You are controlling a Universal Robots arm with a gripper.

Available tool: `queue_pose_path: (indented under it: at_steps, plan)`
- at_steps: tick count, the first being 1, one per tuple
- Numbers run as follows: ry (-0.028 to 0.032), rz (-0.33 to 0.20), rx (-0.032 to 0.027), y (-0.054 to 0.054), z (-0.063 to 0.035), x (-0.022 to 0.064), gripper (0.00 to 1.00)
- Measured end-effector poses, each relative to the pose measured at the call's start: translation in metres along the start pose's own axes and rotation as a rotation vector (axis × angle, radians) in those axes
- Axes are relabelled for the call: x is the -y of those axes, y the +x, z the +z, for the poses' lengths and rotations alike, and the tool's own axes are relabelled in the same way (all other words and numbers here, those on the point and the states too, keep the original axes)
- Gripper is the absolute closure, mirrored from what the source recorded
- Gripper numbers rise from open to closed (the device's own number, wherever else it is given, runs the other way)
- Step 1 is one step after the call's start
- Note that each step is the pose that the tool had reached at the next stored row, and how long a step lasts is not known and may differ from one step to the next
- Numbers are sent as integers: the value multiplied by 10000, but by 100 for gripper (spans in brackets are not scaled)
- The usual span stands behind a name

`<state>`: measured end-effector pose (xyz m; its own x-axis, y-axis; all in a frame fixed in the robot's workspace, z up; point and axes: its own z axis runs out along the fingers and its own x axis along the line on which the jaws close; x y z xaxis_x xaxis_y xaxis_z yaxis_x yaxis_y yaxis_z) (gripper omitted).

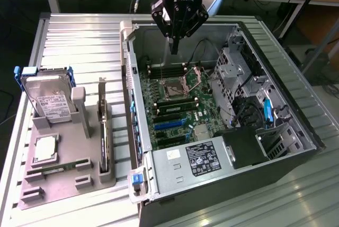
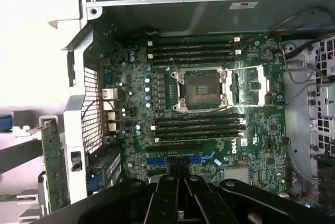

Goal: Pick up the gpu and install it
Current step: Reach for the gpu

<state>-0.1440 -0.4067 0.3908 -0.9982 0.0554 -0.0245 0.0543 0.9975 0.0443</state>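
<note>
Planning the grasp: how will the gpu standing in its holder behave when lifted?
Probably stiff: the gpu is a thin flat board. Likely light, being so slim. Standing on edge in the holder slot, it may tip if nudged sideways.

The exterior view looks steeply down from high up and some way off, taking in the whole open computer case, the parts tray at its nine o'clock (the exterior view's left) and the slatted table. The wrist view, behind the gripper, faces straight down, close over the motherboard. Both views share that board and its processor socket.
</note>
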Motion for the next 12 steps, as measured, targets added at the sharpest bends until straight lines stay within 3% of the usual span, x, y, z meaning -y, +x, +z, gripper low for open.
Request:
queue_pose_path:
  at_steps: [12]
  plan:
    - [-10,-339,-15,304,-1,116,89]
